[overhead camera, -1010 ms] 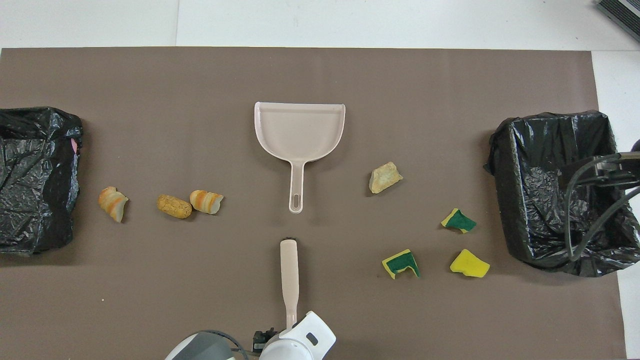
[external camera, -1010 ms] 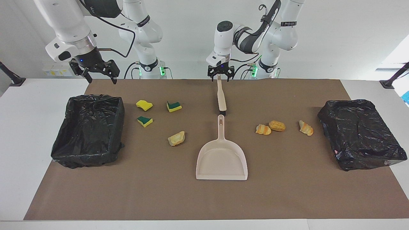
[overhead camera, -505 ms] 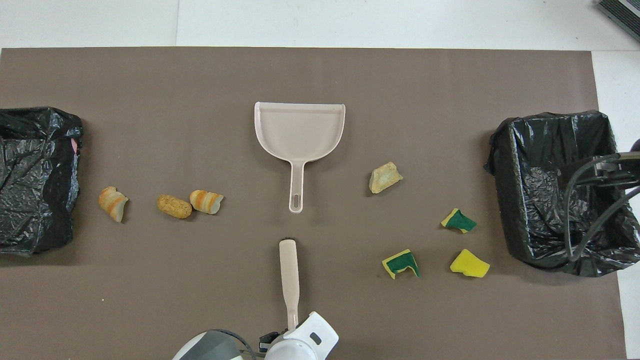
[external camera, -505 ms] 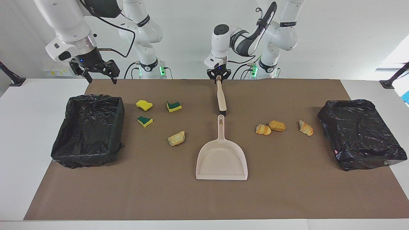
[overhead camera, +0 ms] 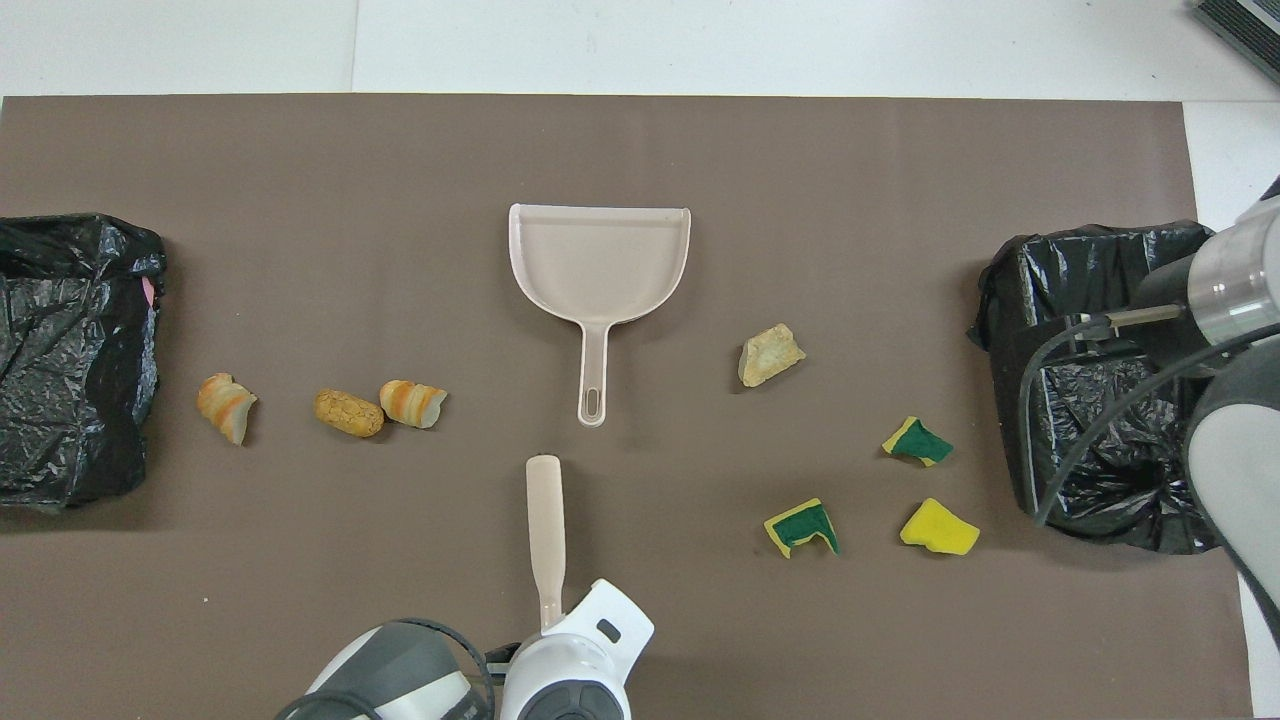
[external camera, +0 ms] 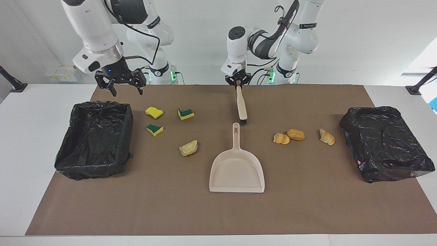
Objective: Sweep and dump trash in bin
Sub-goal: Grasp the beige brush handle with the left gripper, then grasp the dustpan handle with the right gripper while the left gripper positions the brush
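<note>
Trash lies scattered on the brown mat point(external camera: 307, 205) over my table point(external camera: 20, 136). From the facing view I count three bread lumps point(external camera: 295, 134) in a row toward the left arm's end, a fourth lump point(external camera: 188, 148) beside the dustpan point(external camera: 237, 171), and three sponge pieces point(external camera: 154, 112) next to the bin point(external camera: 95, 138) at the right arm's end; a second bin point(external camera: 385, 143) sits at the left arm's end. My left tool point(external camera: 238, 83) is clamped on the handle tip of the brush point(external camera: 241, 106), whose bristle end hangs just over the dustpan's handle. My right tool point(external camera: 124, 89) hangs with fingers apart, holding nothing, over the bin. From overhead, the brush point(overhead camera: 546, 525) points at the dustpan point(overhead camera: 600, 260), the sponges point(overhead camera: 938, 527) and lumps point(overhead camera: 348, 412) lie apart to either end, and the right arm covers part of the bin point(overhead camera: 1060, 300).
</note>
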Tool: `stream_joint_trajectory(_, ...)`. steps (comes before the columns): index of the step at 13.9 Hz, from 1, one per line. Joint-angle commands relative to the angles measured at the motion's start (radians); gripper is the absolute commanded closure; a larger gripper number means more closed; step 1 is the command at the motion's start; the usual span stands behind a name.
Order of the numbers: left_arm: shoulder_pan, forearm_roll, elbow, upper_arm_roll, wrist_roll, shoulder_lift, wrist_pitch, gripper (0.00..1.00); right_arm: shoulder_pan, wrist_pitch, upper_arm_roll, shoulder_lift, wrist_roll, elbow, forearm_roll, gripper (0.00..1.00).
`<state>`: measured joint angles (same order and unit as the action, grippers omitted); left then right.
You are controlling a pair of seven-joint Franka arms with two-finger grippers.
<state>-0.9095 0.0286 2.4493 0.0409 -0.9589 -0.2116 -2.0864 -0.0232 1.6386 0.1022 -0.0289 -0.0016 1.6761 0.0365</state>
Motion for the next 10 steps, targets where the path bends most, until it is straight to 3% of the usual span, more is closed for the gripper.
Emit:
stream_joint_trajectory(1,0.091,0.071,-0.023,0.004,-0.004,-0.041,0.083,1.00,0.052,0.093,-0.002,0.030,0.015,0.030,0.019,0.00)
stream_joint_trajectory(7,0.389,0.140,-0.036,0.004,0.044,-0.063,0.164,1.00,0.262,0.231,-0.002,0.164,0.305,0.025,-0.029,0.00)
stream_joint_trajectory(10,0.558,0.175,-0.038,0.004,0.211,-0.048,0.154,1.00,0.385,0.314,-0.002,0.231,0.448,0.016,-0.165,0.00)
